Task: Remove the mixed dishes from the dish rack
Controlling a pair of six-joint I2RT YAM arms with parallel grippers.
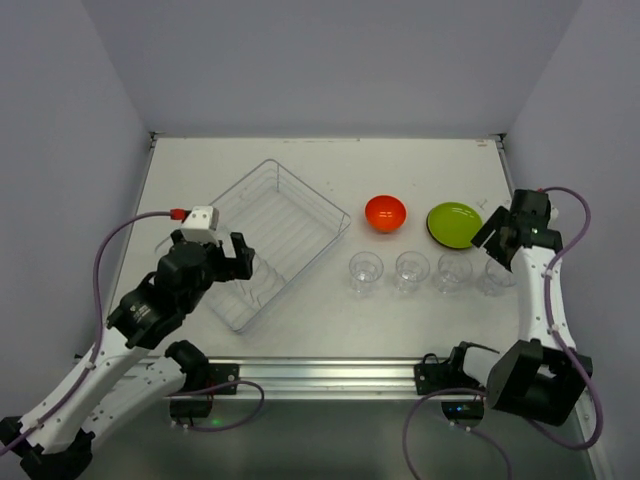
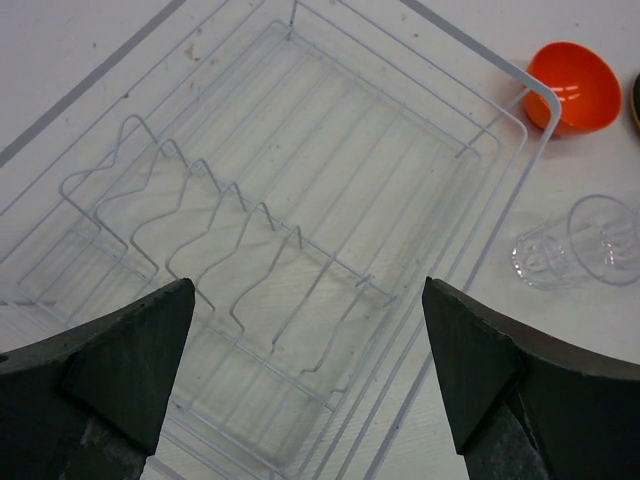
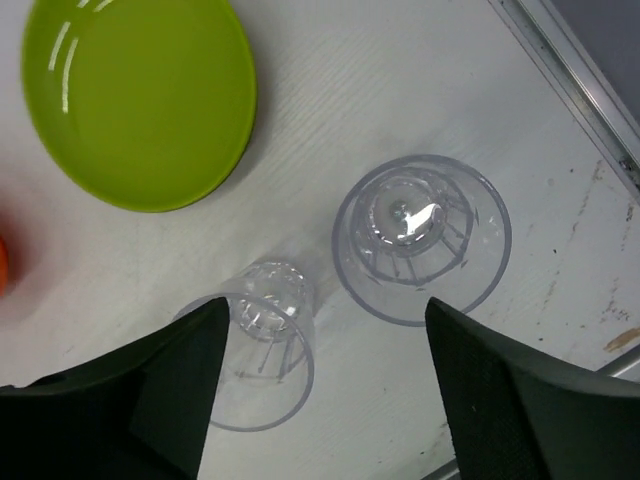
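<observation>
The wire dish rack (image 1: 300, 190) lies on the table with no dishes in it; its ridges fill the left wrist view (image 2: 300, 200). The orange-red bowl (image 1: 385, 212), the lime-green plate (image 1: 453, 223) and a row of several clear tumblers (image 1: 412, 270) stand on the table right of the rack. My left gripper (image 1: 240, 258) is open and empty over the rack. My right gripper (image 1: 492, 240) is open and empty above the two rightmost tumblers (image 3: 420, 235) (image 3: 262, 345), with the plate (image 3: 140, 95) beside them.
The bowl (image 2: 572, 88) and the leftmost tumbler (image 2: 585, 245) lie just past the rack's right rim in the left wrist view. The table's right edge rail (image 3: 570, 70) runs close to the rightmost tumbler.
</observation>
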